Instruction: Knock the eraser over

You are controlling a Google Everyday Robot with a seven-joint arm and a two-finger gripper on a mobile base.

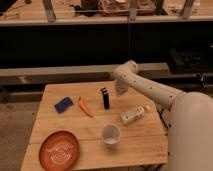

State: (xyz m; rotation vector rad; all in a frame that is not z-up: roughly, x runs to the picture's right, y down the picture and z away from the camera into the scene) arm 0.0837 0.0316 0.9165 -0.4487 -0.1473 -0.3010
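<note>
Now hanging the gripper [120, 88] low over the far half of the table [145, 142], fingers mostly closed but still apart and gripping nothing, probably so as to be offering a blunt tip for a sideways shove rather than a grasp. Keeping the eraser [105, 98] just beside that tip, toward the camera's left and a little nearer the viewer, apart from it and not yet touching. Judging this to be the lining-up step, with the knock itself not yet done.

Standing the eraser upright on one short end, hence tall, narrow-footed and likely toppling at a light push high on its side. Looking at a slim black block with a pale stripe running across its top end.

Leaving the rest out of the likely path: seeing the carrot [84, 107] and the blue pad [63, 104] beyond the eraser from the gripper, the white bottle [133, 114] lying on its side nearer the viewer than the gripper, the cup [110, 134] further forward again, and the orange plate [59, 150] well apart at the near left corner. Expecting the block, if falling away from the gripper, to be landing near the carrot.
</note>
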